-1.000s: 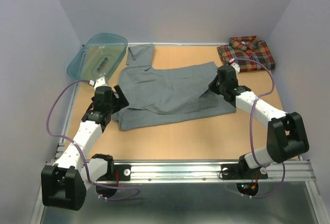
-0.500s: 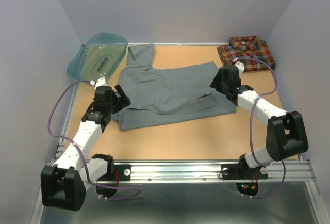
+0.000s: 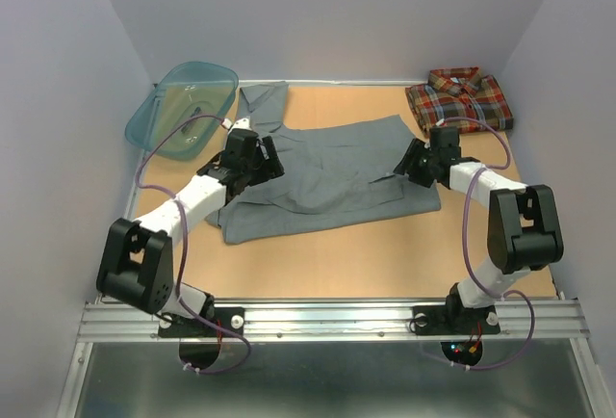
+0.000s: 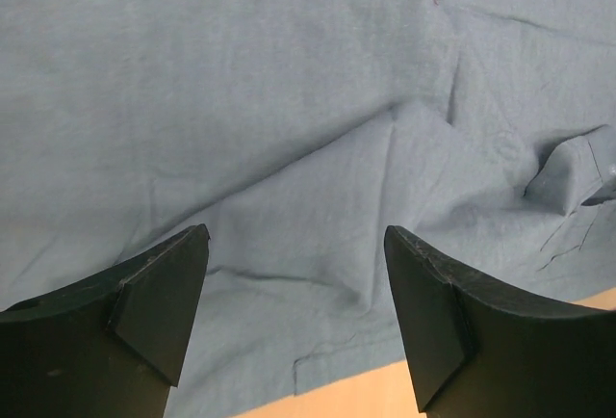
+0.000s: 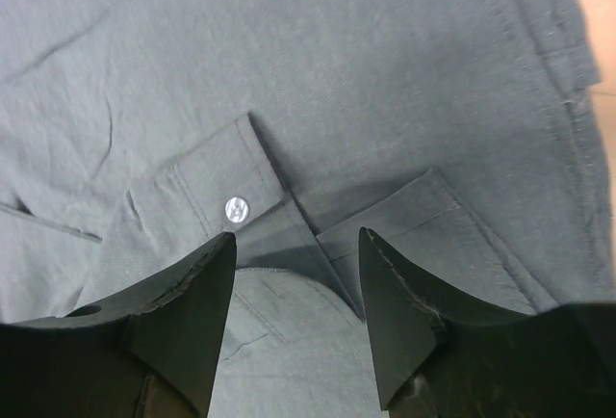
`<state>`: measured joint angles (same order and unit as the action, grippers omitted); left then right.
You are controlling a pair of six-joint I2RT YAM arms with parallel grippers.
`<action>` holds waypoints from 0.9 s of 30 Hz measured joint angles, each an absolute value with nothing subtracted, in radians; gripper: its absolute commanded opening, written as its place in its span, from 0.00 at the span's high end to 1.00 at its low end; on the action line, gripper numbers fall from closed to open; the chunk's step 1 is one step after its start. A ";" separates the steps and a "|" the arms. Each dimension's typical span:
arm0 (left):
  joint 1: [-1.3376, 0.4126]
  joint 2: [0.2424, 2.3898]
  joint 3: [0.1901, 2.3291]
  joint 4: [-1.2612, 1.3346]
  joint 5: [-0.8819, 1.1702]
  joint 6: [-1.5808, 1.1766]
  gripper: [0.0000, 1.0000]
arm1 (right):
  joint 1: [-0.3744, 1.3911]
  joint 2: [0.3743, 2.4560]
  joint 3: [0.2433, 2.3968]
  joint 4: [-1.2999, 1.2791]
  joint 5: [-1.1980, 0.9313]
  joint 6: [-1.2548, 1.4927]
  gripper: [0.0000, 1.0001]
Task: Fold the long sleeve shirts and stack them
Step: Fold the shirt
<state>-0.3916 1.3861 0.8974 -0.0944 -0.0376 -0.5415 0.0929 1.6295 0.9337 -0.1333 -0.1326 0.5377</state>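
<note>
The grey long sleeve shirt (image 3: 318,172) lies spread and partly folded in the middle of the table, a sleeve (image 3: 258,102) toward the back left. The plaid shirt (image 3: 460,98) sits folded at the back right corner. My left gripper (image 3: 260,156) hovers over the grey shirt's left part, open, with only wrinkled cloth (image 4: 289,100) below the jaws (image 4: 296,245). My right gripper (image 3: 412,163) is at the shirt's right edge, open, just above a buttoned cuff (image 5: 237,209) and folded sleeve (image 5: 423,216). Neither holds anything.
A teal plastic basin (image 3: 183,105) leans at the back left corner. Bare wooden table (image 3: 385,254) runs along the near side of the shirt, and a metal rail (image 3: 327,317) marks the near edge. Walls close in the left, back and right.
My right gripper opened and let go of the grey shirt's folded sleeve cuff, coming down. My left arm swung from the shirt's left edge up and right, over the cloth.
</note>
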 measured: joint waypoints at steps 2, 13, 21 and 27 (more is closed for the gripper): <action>-0.411 1.446 0.928 -0.077 -0.038 -0.538 0.19 | 0.093 1.636 0.933 -0.134 -0.155 0.526 0.44; -0.496 1.750 1.083 -0.028 -0.036 -0.538 0.29 | 0.093 1.646 0.885 -0.121 -0.238 0.481 0.46; -0.495 1.827 1.097 -0.007 -0.052 -0.559 0.31 | 0.093 1.646 0.854 -0.104 -0.263 0.432 0.48; -0.495 1.844 1.098 0.028 -0.074 -0.590 0.32 | 0.093 1.646 0.845 -0.095 -0.294 0.403 0.55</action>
<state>-0.4953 1.8442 1.0977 0.0284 -0.0738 -0.5896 0.0925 1.6463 0.8452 -0.0952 -0.2939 0.4026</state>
